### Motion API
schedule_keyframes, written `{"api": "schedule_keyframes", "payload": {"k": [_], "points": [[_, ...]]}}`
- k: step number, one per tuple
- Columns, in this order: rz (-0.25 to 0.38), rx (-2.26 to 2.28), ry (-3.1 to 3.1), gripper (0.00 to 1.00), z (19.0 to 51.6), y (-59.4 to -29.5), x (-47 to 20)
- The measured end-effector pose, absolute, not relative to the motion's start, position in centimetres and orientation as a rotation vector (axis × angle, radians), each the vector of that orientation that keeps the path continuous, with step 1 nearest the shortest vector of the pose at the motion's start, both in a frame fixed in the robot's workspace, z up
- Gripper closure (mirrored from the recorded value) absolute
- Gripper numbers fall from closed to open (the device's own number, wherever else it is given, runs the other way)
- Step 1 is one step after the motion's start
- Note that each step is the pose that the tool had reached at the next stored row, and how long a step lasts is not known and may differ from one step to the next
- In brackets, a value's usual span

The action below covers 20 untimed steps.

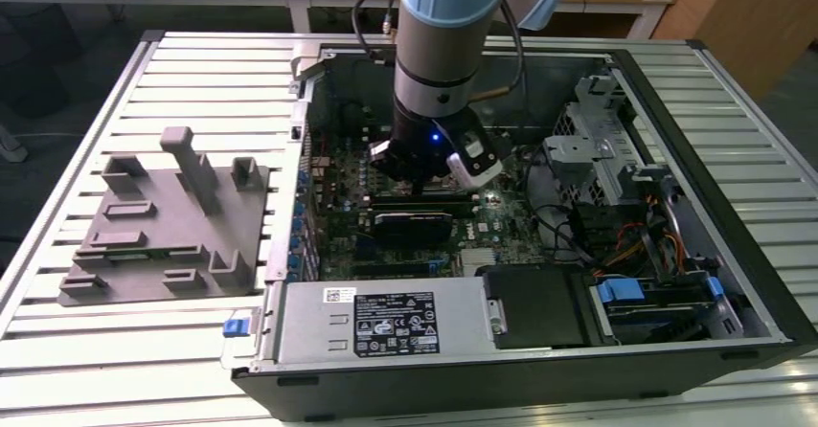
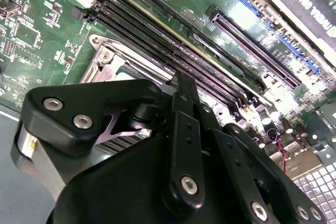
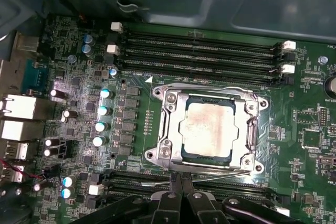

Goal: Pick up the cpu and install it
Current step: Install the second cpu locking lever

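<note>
The cpu, a flat silver-grey square, lies seated in the motherboard socket inside its metal frame. In the first wrist view my gripper hangs just off the socket's edge, over the nearby memory slots. Its two black fingers are pressed together with nothing between them. In the exterior view the gripper is down inside the open computer case, over the middle of the motherboard, and hides the socket. The second wrist view shows the gripper's black linkage and a corner of the socket frame.
Rows of memory slots flank the socket, with capacitors beside it. The case holds a power supply, a drive cage and cables. A grey plastic fixture block stands on the slatted table at the exterior view's left.
</note>
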<state>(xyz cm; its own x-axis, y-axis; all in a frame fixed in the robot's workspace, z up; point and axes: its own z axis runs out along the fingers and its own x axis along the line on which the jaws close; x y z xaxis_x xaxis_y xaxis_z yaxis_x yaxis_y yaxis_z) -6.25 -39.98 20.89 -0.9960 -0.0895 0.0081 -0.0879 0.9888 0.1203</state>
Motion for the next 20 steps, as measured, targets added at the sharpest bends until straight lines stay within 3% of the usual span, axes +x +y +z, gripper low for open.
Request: {"api": "schedule_keyframes", "payload": {"k": [9,20], "points": [[-0.217,0.139,-3.118,0.89,20.6,-40.4,-6.6],[-0.316,0.140,-3.113,0.89,20.5,-41.2,-6.9]]}}
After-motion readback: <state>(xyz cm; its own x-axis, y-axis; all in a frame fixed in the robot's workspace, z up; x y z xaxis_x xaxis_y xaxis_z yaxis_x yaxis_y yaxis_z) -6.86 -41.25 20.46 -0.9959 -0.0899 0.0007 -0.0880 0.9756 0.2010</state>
